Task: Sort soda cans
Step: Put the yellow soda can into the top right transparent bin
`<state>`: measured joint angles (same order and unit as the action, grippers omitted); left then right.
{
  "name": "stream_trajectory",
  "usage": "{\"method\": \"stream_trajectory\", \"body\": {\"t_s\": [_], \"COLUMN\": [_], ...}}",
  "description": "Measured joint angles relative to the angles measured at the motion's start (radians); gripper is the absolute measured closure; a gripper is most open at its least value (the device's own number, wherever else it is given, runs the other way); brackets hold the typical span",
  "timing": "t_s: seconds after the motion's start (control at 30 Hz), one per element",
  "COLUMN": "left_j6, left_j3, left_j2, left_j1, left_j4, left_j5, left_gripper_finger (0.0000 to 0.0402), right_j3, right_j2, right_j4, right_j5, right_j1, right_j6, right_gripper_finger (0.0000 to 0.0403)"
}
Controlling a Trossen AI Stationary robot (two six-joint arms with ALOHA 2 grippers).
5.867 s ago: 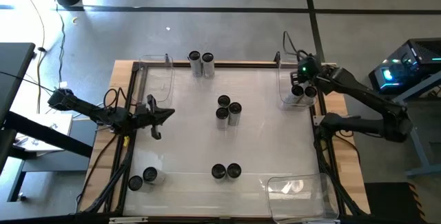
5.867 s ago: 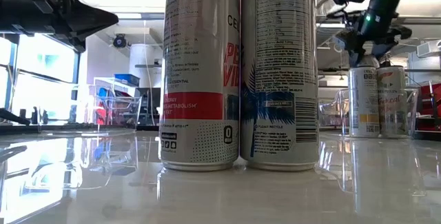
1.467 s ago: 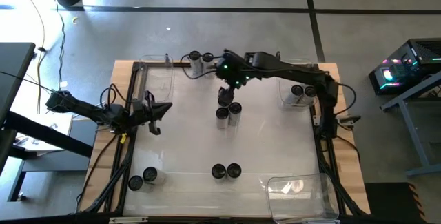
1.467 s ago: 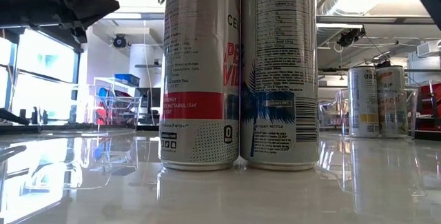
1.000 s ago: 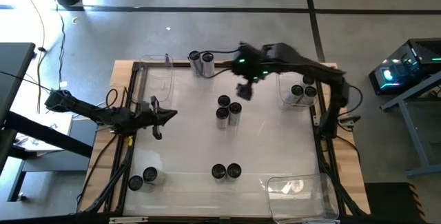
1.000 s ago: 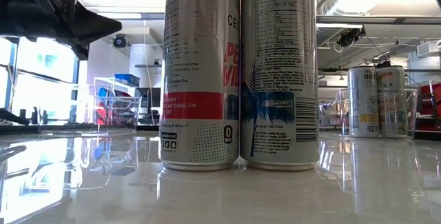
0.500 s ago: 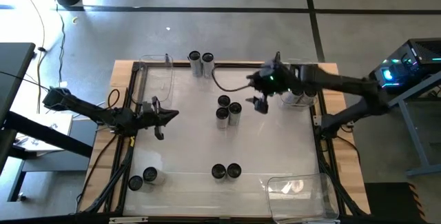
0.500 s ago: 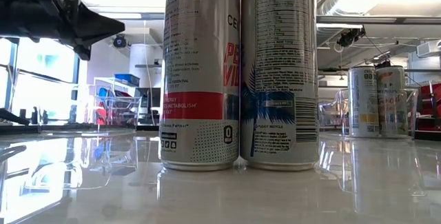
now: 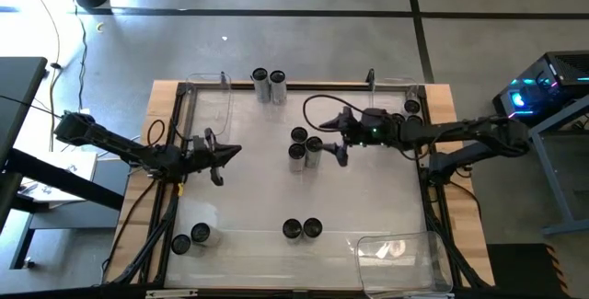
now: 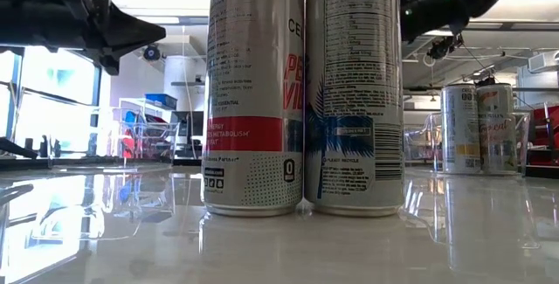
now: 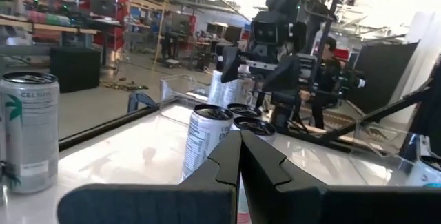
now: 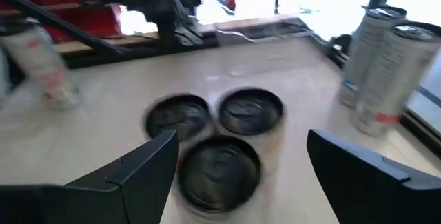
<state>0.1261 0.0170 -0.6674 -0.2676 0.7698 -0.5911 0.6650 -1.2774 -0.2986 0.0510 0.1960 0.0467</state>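
clear bin (image 9: 406, 130), 2 cans (image 9: 411, 107) visible inside

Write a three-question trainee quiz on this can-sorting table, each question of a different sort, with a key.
1. True or false: the right gripper is shut on a can.
2. How many cans stand in the centre cluster?
3. Which gripper is shut: A left gripper, B right, C both?

Key:
1. False; it is open beside the cluster, holding nothing.
2. Three.
3. A
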Motion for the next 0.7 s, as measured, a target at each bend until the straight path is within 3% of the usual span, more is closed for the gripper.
{"method": "stream_trajectory", "body": {"t_s": [0.3,0.7], "left_j6": [-0.093,-0.112], "left_j3": [0.05,0.068], "left_j2": [-0.011,-0.012], "left_j1": [0.001,0.001], "left_j4": [0.0,-0.001], "left_j5": [-0.028,-0.027], "left_gripper_finger": [0.0401,0.0401], "right_j3": [0.0,0.002], "right_j2": [-0.07,-0.147], "right_j4": [-0.024,-0.036], "right_j5": [0.066,0.109], "right_j1": [0.0,0.0], "right_j6": [0.002,-0.071], "right_gripper_finger": [0.0084,0.0047]}}
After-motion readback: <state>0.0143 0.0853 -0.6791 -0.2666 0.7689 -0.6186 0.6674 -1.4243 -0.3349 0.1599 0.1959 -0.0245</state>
